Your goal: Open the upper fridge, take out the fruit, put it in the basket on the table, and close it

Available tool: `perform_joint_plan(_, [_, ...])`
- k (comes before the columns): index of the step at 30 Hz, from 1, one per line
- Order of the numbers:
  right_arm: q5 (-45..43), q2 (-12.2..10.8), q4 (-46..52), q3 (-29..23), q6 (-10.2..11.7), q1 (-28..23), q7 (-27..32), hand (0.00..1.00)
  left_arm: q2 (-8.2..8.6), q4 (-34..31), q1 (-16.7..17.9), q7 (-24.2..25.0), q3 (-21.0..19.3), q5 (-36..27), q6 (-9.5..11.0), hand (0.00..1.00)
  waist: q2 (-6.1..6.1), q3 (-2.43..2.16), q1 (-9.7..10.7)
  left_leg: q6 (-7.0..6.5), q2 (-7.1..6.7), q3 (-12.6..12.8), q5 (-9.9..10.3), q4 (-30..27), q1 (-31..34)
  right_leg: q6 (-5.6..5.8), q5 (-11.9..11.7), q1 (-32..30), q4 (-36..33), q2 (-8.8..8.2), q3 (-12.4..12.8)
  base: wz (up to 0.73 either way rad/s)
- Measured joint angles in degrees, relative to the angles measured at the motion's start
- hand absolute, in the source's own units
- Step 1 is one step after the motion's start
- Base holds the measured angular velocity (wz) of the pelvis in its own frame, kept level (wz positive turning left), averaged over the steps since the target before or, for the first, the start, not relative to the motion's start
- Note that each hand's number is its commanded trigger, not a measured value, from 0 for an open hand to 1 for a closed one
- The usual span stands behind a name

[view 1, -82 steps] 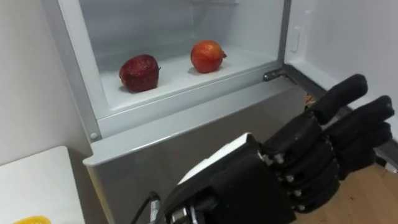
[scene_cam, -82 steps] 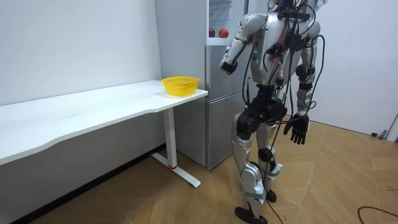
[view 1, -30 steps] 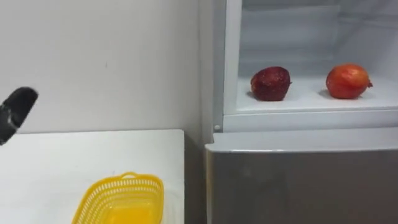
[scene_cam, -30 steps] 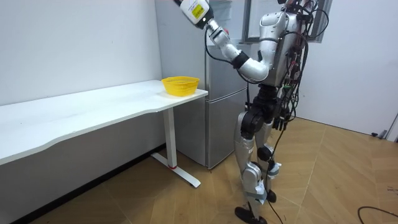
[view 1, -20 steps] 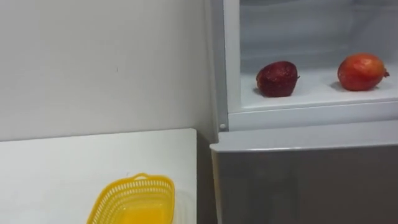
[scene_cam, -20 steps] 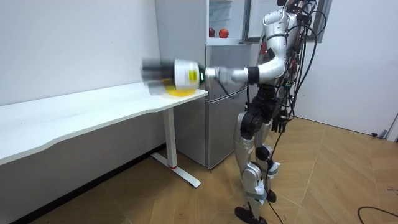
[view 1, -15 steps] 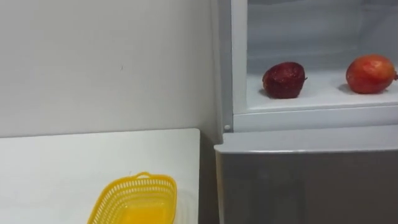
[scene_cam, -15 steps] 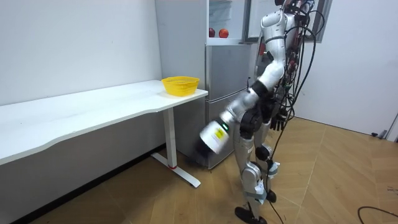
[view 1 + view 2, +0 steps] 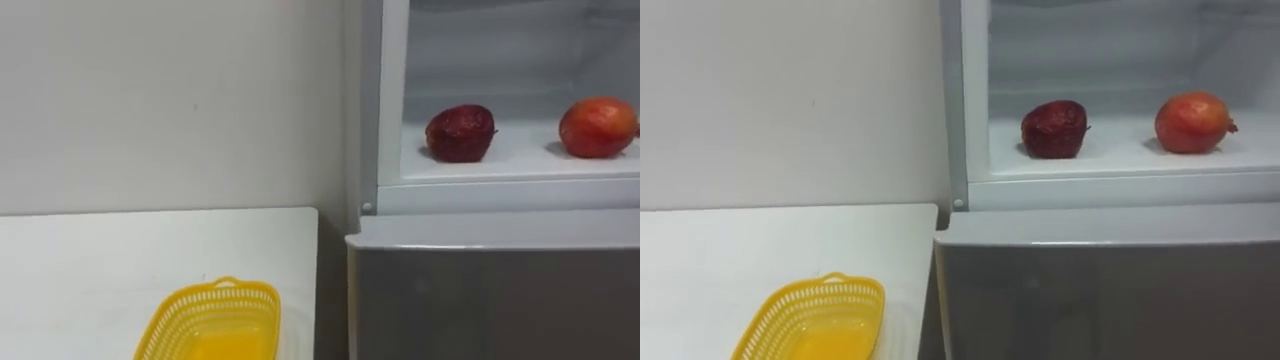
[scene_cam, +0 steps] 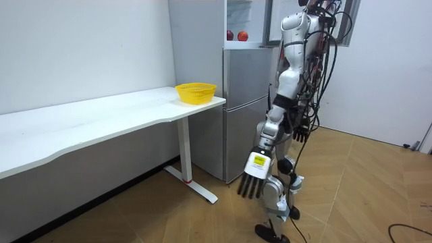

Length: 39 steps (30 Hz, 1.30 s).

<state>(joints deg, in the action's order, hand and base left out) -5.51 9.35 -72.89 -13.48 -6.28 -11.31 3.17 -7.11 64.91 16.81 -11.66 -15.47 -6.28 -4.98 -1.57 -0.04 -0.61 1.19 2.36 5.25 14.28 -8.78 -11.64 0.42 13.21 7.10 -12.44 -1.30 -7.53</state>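
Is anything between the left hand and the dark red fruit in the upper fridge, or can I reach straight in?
Nothing visible blocks it. The upper compartment stands open, and the dark red fruit sits near the shelf's front, apart from the lighter red fruit. The left hand hangs open beside the leg, far below.

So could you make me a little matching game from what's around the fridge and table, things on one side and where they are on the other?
1 dark red round fruit
2 orange-red round fruit
3 yellow plastic mesh basket
4 robot's left hand

A on the white table
B further left on the open fridge shelf
C hanging low, fingers straight, empty
D further right on that shelf

Pairs: 1-B, 2-D, 3-A, 4-C.
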Motion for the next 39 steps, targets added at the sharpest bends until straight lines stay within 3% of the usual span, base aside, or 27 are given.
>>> perform_joint_plan(7, [9.68,-0.97,4.34,-0.29,1.37,1.00,5.59,0.00,-0.11,-1.01,-3.55,2.80,3.46,1.29,1.64,0.00,1.34,0.23,1.09,0.00,0.02,2.66,0.00,-0.53,0.43,0.04,-0.25,-1.52,-0.46,0.29,2.66,-0.22])
perform_joint_plan(13, [14.53,-1.52,18.93,-0.22,5.20,1.53,9.02,0.00,-0.15,-2.10,-3.53,4.64,5.64,3.20,3.83,0.00,1.98,0.15,2.13,-0.01,0.06,3.63,-0.01,-0.60,0.87,0.07,-0.81,-2.53,-0.81,0.39,3.15,-0.06])
perform_joint_plan(17, [14.36,-2.86,37.33,0.40,7.45,-1.23,10.07,0.00,-0.15,-3.39,-3.19,4.69,7.65,4.62,6.09,0.00,1.78,0.10,2.09,-0.01,0.12,4.03,-0.01,-0.65,2.03,-0.03,-0.90,-4.36,-1.36,0.47,3.60,-0.09])
perform_joint_plan(18, [14.31,-3.23,40.51,0.48,7.87,-1.75,10.31,0.00,-0.15,-3.31,-3.18,4.73,7.89,4.55,6.51,0.00,1.71,0.28,2.21,-0.01,0.12,4.03,-0.01,-0.65,2.06,-0.03,-0.96,-4.37,-1.29,0.48,3.64,-0.08])
perform_joint_plan(22, [11.71,-4.56,59.33,3.56,10.94,-6.23,11.99,0.00,-0.44,-3.18,-1.93,5.23,9.39,4.66,9.03,0.00,1.41,0.23,2.65,-0.01,0.13,4.25,-0.01,-0.65,2.01,-0.01,-0.98,-4.29,-1.13,0.53,3.87,-0.01])
perform_joint_plan(24, [9.27,-4.50,68.73,5.61,13.01,-9.77,12.33,0.00,-0.89,-3.63,-0.20,5.23,10.08,4.64,10.41,0.00,1.12,-0.05,2.78,-0.01,0.13,4.37,-0.01,-0.67,2.05,-0.01,-0.98,-4.47,-1.16,0.64,4.43,-0.10])
perform_joint_plan(26, [8.11,-4.47,74.89,6.28,13.11,-11.17,12.42,0.00,-0.88,-3.62,0.34,5.54,10.28,4.68,10.42,0.00,0.80,-0.23,3.19,-0.01,0.13,5.31,-0.01,-0.68,2.46,0.03,-1.01,-5.17,-1.29,0.68,4.98,-0.16])
perform_joint_plan(31, [4.79,-4.45,86.28,6.40,14.62,-11.06,15.46,0.00,-1.40,0.73,0.65,5.66,11.40,4.75,11.40,0.00,0.48,-0.44,3.25,-0.01,0.12,6.57,-0.01,-0.66,2.49,0.11,-1.17,-5.96,-1.94,0.91,6.57,-0.19])
perform_joint_plan(33, [2.27,-4.23,91.30,6.89,16.47,-9.93,17.38,0.00,-1.54,2.29,0.58,5.65,11.85,5.71,11.60,0.00,0.51,-0.33,3.35,-0.01,0.20,7.14,0.00,-0.66,2.92,0.06,-1.28,-6.42,-2.19,1.14,7.42,-0.18])
perform_joint_plan(39, [-2.86,-3.24,96.23,7.91,19.88,-7.21,21.94,0.00,-1.64,5.59,-0.60,6.20,14.91,9.76,11.63,0.00,0.90,-0.24,3.06,-0.01,0.29,7.14,0.00,-0.66,2.78,0.07,-1.44,-6.47,-2.20,1.27,7.44,0.01])
